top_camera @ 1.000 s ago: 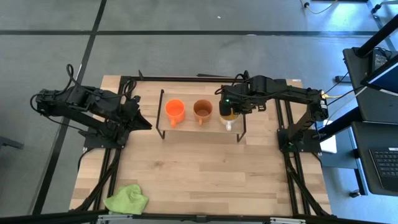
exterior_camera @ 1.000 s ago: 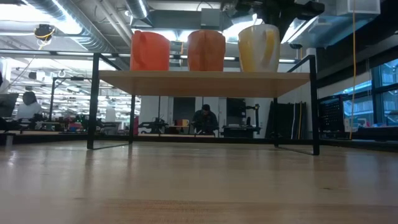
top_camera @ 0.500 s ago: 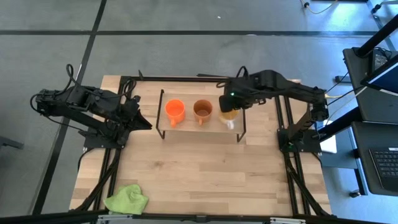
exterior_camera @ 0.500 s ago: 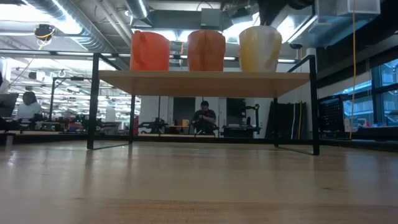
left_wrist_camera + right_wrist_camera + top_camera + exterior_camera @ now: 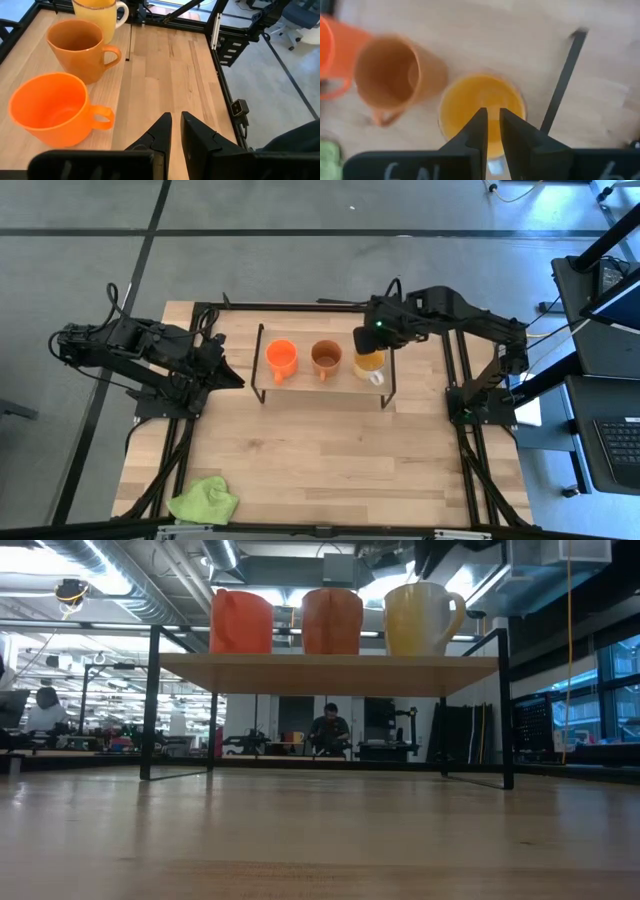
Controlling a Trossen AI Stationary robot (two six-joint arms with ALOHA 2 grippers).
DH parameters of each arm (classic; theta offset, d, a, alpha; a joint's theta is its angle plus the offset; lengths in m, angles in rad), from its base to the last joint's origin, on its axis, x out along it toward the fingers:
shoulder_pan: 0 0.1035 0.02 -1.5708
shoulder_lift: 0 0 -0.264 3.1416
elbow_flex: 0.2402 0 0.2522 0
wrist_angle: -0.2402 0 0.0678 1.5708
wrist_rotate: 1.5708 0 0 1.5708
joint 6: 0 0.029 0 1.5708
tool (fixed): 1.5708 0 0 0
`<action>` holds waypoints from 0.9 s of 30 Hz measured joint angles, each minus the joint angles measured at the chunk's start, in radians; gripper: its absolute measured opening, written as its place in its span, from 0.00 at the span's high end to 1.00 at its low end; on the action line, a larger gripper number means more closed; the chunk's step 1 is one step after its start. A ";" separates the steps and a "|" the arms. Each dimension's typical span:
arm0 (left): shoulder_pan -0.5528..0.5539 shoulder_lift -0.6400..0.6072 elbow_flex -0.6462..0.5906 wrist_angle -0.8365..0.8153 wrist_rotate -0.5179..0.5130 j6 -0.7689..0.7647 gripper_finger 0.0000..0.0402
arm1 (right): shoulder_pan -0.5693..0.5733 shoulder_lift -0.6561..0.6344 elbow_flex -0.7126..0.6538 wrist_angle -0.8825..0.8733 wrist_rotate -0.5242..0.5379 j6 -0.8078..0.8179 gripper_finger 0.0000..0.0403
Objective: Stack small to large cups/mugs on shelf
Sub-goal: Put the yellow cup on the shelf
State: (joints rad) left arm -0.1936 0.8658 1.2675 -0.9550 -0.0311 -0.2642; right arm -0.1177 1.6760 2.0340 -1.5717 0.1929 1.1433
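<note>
Three mugs stand in a row on the low wood shelf [image 5: 300, 386]: an orange one [image 5: 282, 358] on the left, a brown one [image 5: 326, 357] in the middle and a yellow one [image 5: 369, 363] on the right, whose white handle [image 5: 378, 378] points near-right. In the low view they stand upright on the board [image 5: 330, 673]. My right gripper [image 5: 491, 125] is slightly open and hovers over the yellow mug's mouth [image 5: 470, 102], a little toward the far edge [image 5: 372, 338]. My left gripper [image 5: 175, 125] is shut and waits left of the shelf [image 5: 238, 381].
A lime-green cloth [image 5: 204, 500] lies at the table's near left corner. The shelf's black wire legs [image 5: 150, 705] stand on the tabletop, with bare wood in front of them. A person sits in the room behind [image 5: 328, 730].
My right gripper has drawn back from the yellow mug toward the table's far edge and a little up. The yellow mug has turned about on the shelf: its handle pointed toward the near edge and now points to the right.
</note>
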 joint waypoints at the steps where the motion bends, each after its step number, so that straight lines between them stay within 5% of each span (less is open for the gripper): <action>1: 0.000 0.000 0.000 0.000 0.000 -0.006 0.91 | 0.003 0.000 -0.014 0.001 -0.020 -0.004 0.87; 7: 0.000 0.000 0.000 0.000 0.000 -0.017 0.91 | 0.067 0.001 -0.100 0.000 0.003 -0.033 0.96; 15: 0.000 0.000 0.000 0.030 0.000 -0.021 0.91 | 0.098 -0.004 -0.018 0.001 0.207 -0.056 0.99; 27: 0.000 0.000 0.000 0.025 -0.001 -0.068 0.91 | 0.199 -0.010 0.006 0.000 -0.009 -0.067 1.00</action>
State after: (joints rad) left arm -0.1936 0.8658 1.2673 -0.9300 -0.0317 -0.3325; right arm 0.0810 1.6661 2.0399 -1.5720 0.1838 1.0767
